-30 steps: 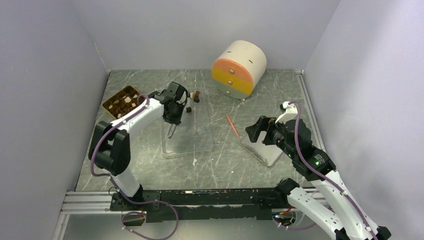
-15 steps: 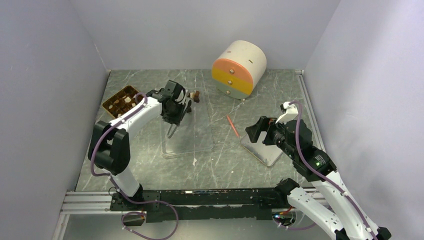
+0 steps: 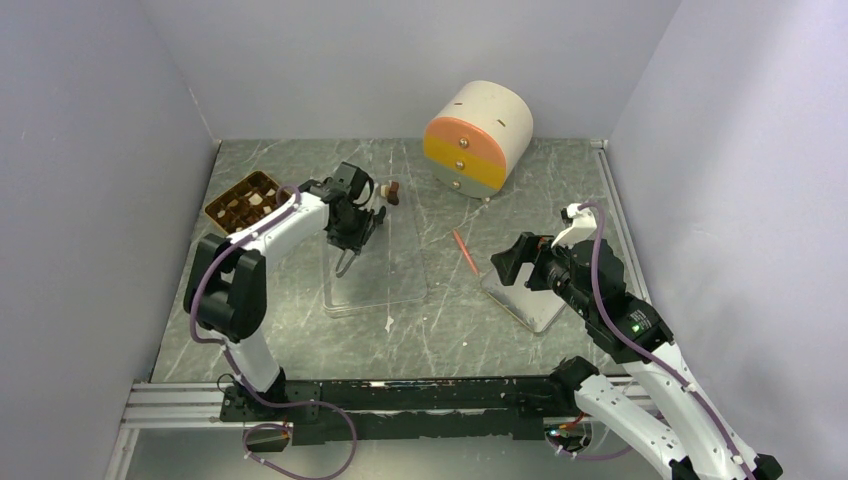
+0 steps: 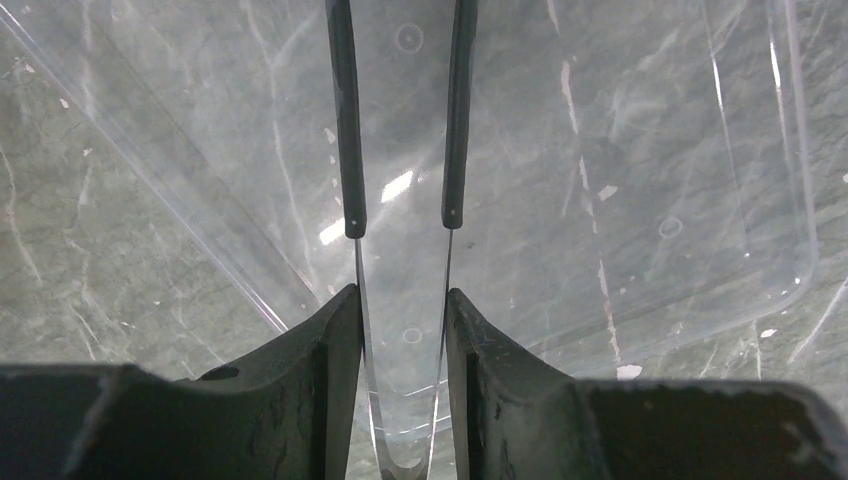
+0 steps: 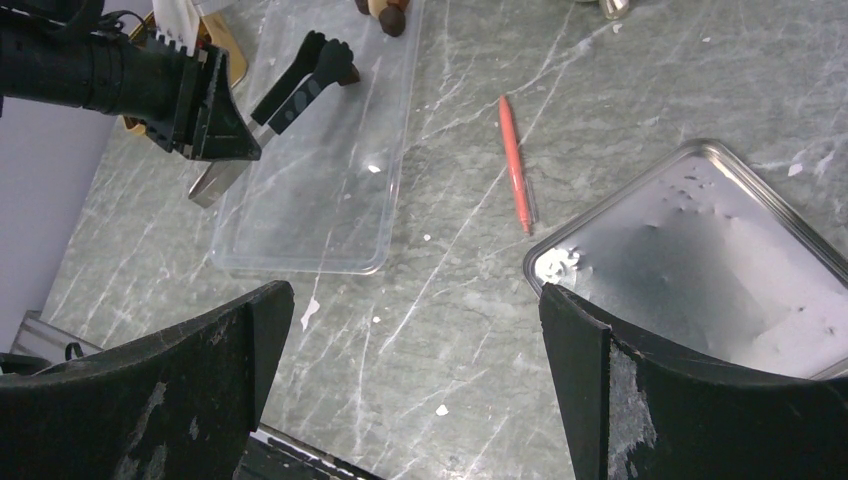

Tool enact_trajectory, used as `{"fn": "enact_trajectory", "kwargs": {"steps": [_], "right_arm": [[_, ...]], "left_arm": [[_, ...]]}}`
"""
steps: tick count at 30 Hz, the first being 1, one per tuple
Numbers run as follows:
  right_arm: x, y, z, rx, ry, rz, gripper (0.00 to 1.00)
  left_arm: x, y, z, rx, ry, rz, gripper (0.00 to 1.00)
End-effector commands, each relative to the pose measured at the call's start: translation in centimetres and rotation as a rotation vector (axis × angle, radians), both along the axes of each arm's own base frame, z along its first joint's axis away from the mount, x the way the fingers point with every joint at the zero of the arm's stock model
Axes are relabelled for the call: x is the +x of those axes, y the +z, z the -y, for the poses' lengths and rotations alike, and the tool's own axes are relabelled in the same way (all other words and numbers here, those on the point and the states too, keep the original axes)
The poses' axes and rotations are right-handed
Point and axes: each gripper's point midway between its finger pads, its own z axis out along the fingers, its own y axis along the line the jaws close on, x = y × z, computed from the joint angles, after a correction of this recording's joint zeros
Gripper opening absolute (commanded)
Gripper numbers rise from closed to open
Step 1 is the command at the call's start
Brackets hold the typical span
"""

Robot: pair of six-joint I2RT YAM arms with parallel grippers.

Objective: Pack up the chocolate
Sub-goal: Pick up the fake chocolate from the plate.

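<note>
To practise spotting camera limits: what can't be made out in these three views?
Tips of the tongs: left wrist view, past top edge.
Count of chocolate pieces in the tray: top view, too small.
The loose chocolate: right wrist view, cut by top edge.
The tray: right wrist view, mostly behind the left arm.

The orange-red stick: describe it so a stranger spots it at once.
Find the round cabinet with orange and yellow drawers at the back of the table. In front of it, the stick lies between the clear tray and the metal tray. Unlike those flat trays, it's thin and bright.
</note>
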Motion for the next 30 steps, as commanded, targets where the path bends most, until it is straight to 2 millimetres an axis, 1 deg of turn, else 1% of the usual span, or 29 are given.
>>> {"fn": "enact_trajectory", "kwargs": {"steps": [1,7,14,22,26,30], "right_arm": [[0.2,0.6,0.0,0.01,-0.007,0.021,0.99],[0.2,0.6,-0.2,0.014,-0.003,0.021,0.99],[0.3,0.5,-0.3,0.014,-0.003,0.018,0.99],[0.4,0.4,-0.3,0.013,-0.003,0.017,0.99],[0.3,0.4,-0.3,0.012,0.001,0.017,0.99],[0.3,0.5,-0.2,0.011,-0.003,0.018,0.99]], "left_arm": [[1.2,0.6,0.7,-0.021,-0.024,0.042,0.39],[1.0,-0.3,0.6,-0.01,-0.032,0.027,0.39],[1.0,-1.1,1.1,-0.029,-0.043,0.013,0.39],[0.9,-2.0,0.8,-0.01,-0.033,0.001,0.38],[0.8,-2.1,0.7,-0.011,-0.029,-0.002,0.32],[0.5,-1.5,0.6,-0.014,-0.028,0.003,0.21]]}}
